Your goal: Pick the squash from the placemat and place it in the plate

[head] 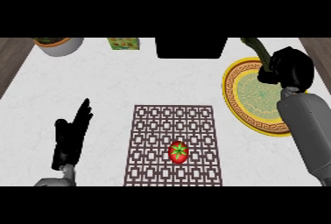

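Nearby, a tomato [178,151] lies on the placemat [149,131]; right robot hand [289,65] clasps squash [256,47] over plate [258,94].

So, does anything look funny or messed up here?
Nothing looks spilled or broken. The one odd bit: the squash sticks out slantwise from the right robot hand, at the plate's far rim, not lying flat.

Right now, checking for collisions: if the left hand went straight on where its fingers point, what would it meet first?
Probably the green box at the far edge; the left hand points there. Depth is unclear, so it might pass over.
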Motion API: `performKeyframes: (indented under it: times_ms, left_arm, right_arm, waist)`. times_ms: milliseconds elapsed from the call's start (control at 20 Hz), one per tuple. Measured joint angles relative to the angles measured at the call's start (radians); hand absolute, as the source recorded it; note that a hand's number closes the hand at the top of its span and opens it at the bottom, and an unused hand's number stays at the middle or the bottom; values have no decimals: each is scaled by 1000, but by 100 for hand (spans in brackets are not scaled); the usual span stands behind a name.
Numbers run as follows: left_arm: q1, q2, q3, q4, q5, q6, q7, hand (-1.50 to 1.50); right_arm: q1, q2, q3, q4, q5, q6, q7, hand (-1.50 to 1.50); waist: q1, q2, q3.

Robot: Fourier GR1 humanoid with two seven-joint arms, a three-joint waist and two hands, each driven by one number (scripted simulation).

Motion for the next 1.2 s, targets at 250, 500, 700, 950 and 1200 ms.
performKeyframes:
  times_ms: [250, 500, 700, 950, 1200]
  left_arm:
    - [-15, -1, 9, 15, 1, -5, -4, 0]
    - [-27, -5, 14, 43, -1, -11, -17, 0]
    - [-35, -15, 9, 30, -12, -3, 1, 0]
    - [-13, -14, 14, 23, -10, -7, -7, 0]
    - [-15, 4, 34, 23, 2, -19, -2, 0]
  right_arm:
    - [-29, -10, -59, 158, -76, 80, -110, 150]
    - [-58, -26, -94, 314, -126, 199, -190, -150]
    - [-63, -39, -115, 386, -150, 248, -303, -150]
    - [-40, -37, -195, 349, -255, 252, -493, -150]
    - [-26, -11, -351, 283, -442, 246, -640, -150]
  waist:
    - [3, 2, 0]
    - [8, 4, 1]
    - [6, 3, 1]
    - [-3, 0, 1]
    - [-15, -4, 2]
